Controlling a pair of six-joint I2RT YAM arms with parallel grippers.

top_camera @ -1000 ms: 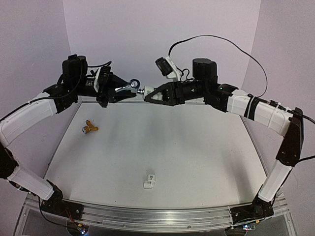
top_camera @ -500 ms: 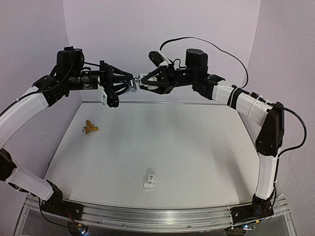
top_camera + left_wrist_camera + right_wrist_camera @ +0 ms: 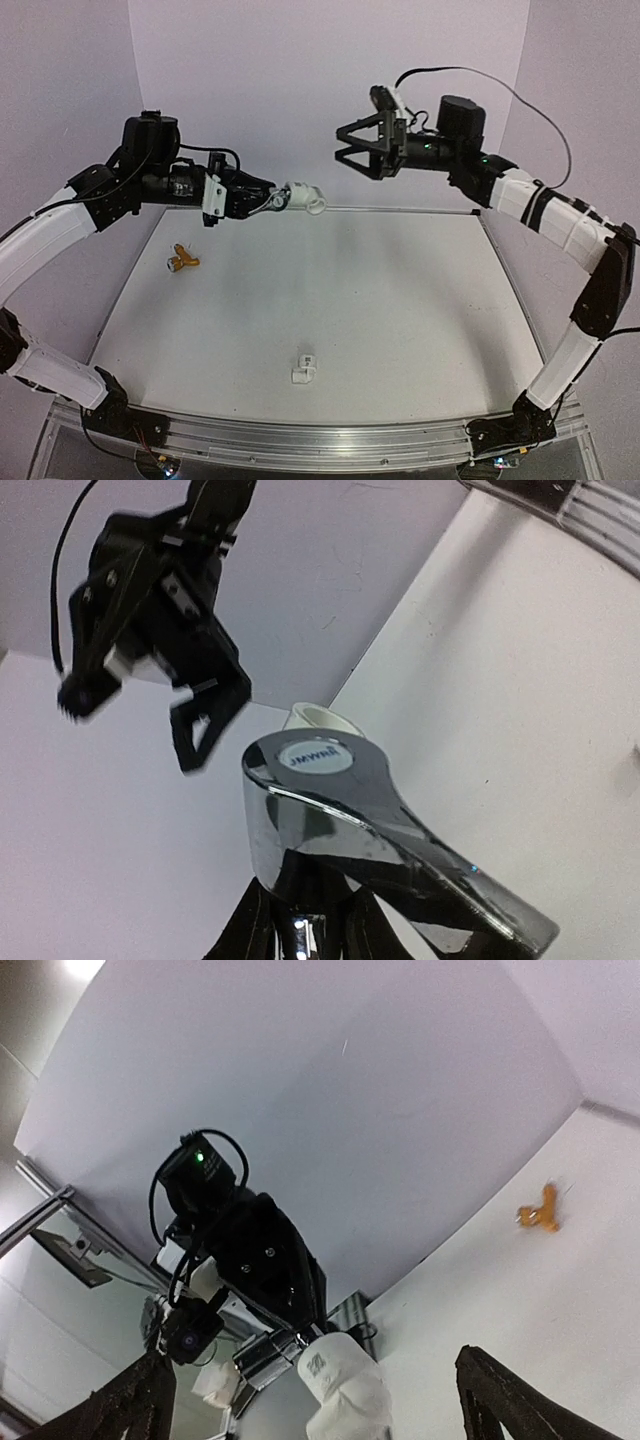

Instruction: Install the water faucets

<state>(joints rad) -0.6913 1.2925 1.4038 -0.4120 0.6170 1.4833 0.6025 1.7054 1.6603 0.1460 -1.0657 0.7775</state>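
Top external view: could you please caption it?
Left gripper holds silver faucet with white fitting aloft; right gripper open, brass faucet on table.

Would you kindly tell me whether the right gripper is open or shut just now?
Open: the right gripper has its fingers spread wide, nothing between them, apart from the silver faucet.

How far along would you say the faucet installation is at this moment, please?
Partly done: the silver faucet appears to carry a white fitting on its end. In hand: the left gripper holds that faucet in the air; the right gripper stands open, apart from it. Left: the brass faucet and a second white fitting lie separate on the table.
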